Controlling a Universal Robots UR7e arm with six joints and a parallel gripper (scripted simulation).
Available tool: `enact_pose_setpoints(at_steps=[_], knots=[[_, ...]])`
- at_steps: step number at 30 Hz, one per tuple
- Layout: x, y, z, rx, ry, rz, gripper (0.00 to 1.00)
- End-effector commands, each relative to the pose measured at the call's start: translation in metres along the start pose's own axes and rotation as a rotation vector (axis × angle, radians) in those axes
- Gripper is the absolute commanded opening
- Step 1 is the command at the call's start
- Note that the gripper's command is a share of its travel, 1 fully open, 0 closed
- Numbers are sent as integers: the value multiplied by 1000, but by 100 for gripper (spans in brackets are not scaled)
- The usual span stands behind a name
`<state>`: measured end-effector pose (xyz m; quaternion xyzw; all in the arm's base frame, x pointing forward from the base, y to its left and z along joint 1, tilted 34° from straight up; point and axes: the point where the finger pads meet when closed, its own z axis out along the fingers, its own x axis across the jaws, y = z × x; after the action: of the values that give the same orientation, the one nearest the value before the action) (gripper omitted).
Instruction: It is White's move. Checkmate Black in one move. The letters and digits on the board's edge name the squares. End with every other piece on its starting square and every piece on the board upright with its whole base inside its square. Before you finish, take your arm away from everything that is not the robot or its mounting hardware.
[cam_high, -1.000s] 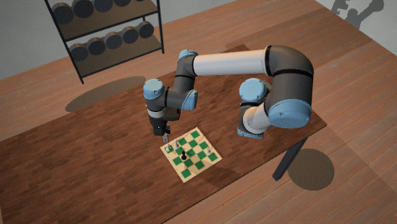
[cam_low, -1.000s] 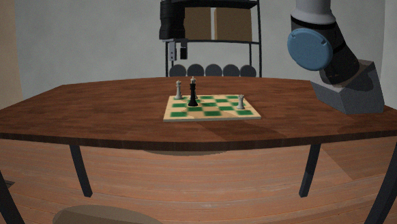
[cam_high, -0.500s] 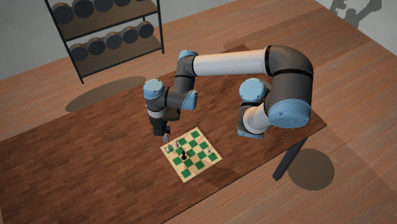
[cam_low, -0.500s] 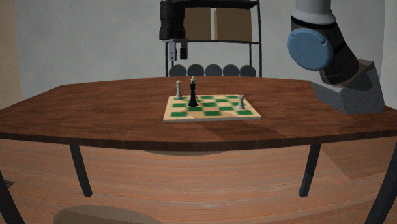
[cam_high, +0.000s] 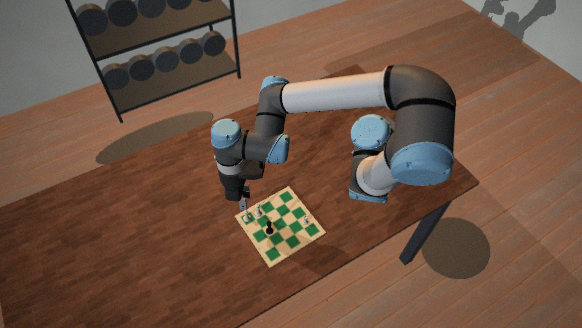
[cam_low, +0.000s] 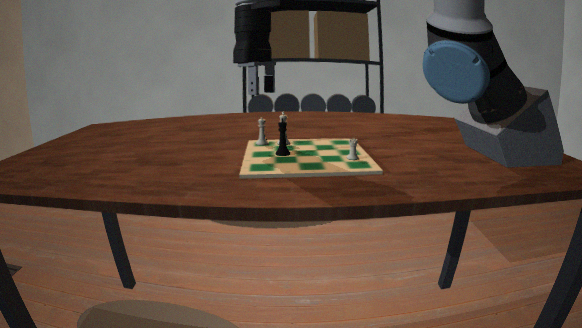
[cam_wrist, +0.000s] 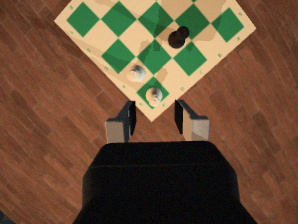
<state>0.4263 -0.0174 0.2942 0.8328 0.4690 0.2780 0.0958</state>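
Observation:
A small green-and-cream chessboard (cam_high: 280, 225) lies on the brown table. A white piece with a crowned top (cam_high: 246, 217) stands on the board's corner square nearest the arm's wrist. It also shows in the exterior view (cam_low: 261, 131) and in the wrist view (cam_wrist: 154, 95). A second white piece (cam_high: 258, 210) stands close beside it. The black king (cam_high: 269, 228) stands near the board's middle. A white rook (cam_low: 353, 149) stands near the board's right edge. My gripper (cam_wrist: 155, 110) (cam_low: 261, 82) is open and empty, well above the corner piece, fingers pointing down.
The arm's base (cam_low: 505, 130) stands on the table to the right of the board. A black rack with dark round weights (cam_high: 150, 55) stands on the floor behind the table. The board sits near the table's front edge.

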Motion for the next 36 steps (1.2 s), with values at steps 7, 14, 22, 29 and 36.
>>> enact_pose_setpoints(at_steps=[7,14,22,29,36], knots=[[0,0,16,-1,0,0,79],[0,0,24,-1,0,0,79],[0,0,34,-1,0,0,79],[0,0,39,-1,0,0,79],[0,0,40,-1,0,0,79]])
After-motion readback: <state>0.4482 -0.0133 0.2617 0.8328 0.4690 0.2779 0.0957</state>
